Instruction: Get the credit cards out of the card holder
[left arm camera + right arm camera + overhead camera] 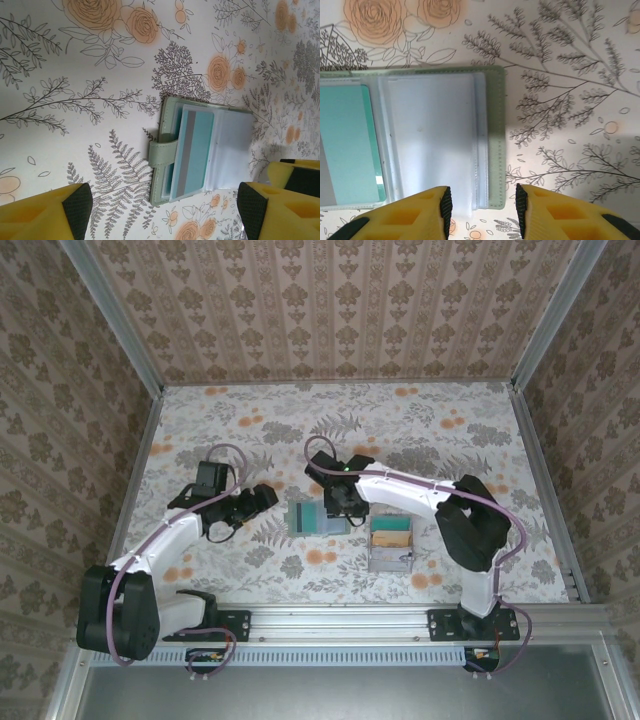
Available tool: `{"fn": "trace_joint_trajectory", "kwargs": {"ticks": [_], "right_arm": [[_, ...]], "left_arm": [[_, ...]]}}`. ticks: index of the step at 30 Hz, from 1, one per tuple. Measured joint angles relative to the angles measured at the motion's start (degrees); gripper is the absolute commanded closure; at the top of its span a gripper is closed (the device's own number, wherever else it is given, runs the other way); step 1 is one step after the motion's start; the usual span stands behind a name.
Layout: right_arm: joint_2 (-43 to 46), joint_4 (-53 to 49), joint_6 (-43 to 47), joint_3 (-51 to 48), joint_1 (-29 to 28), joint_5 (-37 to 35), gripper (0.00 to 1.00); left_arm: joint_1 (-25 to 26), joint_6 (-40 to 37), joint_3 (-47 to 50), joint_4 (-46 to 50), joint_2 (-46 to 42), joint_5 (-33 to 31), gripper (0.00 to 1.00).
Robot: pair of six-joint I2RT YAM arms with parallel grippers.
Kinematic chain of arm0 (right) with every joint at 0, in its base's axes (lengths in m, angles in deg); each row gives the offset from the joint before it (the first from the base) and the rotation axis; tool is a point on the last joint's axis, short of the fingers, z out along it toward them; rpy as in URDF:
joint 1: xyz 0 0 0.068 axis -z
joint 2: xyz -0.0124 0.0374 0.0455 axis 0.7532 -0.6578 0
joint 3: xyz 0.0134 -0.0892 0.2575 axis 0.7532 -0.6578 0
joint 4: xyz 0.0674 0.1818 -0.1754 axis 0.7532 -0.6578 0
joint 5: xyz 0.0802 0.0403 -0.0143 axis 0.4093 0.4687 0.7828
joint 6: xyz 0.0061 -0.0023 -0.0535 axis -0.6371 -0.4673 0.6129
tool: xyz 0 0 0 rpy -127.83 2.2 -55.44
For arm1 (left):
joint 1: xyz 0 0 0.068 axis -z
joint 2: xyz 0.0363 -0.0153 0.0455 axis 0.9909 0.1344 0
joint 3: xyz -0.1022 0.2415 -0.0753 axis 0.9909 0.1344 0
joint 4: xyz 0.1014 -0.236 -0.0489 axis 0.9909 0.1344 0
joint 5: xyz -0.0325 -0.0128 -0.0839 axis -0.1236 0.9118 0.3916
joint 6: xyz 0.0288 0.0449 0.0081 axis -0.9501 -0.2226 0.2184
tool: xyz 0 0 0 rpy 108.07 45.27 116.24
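The grey-green card holder (308, 517) lies open on the floral table. In the left wrist view the card holder (165, 150) shows its strap, a teal credit card (197, 147) with a grey stripe in a clear sleeve, and an empty clear sleeve (232, 150). My right gripper (482, 210) hovers open over the card holder's (496, 125) right edge, its fingers on either side of that edge and holding nothing; the teal card (345, 145) sits to the left. My left gripper (165, 215) stands wide open just left of the holder, apart from it.
A grey tray (390, 558) with teal and tan cards sits right of the card holder, close to the right arm. Patterned walls and metal rails ring the table. The right gripper's yellow finger (295, 172) shows at the holder's right side.
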Motion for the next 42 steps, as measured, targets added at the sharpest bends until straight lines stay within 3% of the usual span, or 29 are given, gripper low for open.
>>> {"fn": "trace_joint_trajectory", "kwargs": {"ticks": [4,7,13,19,23,42], "right_arm": [[1.77,0.15,0.07,-0.13,0.02,-0.11,0.54],[1.99,1.18,0.70,-0.11,0.00,1.09,0.57],[1.81,7.37,1.66,-0.13,-0.13,7.80,0.68],[-0.76,12.98,1.33,-0.11,-0.13,13.55,0.84],[-2.80,14.21,0.57,-0.11,-0.02,15.63,0.90],[-4.81,17.51,-0.85,-1.81,2.16,19.28,0.88]], "left_arm": [[0.37,0.00,0.00,-0.17,0.24,0.04,0.22],[0.85,0.09,0.00,-1.03,0.98,0.55,0.28],[3.69,0.63,0.00,-2.75,4.66,1.60,0.60],[7.30,0.85,-0.07,-4.81,8.83,1.92,0.79],[9.03,0.85,-0.11,-5.38,11.43,1.90,0.80],[12.87,0.81,-3.10,-7.41,19.12,1.29,0.89]]}}
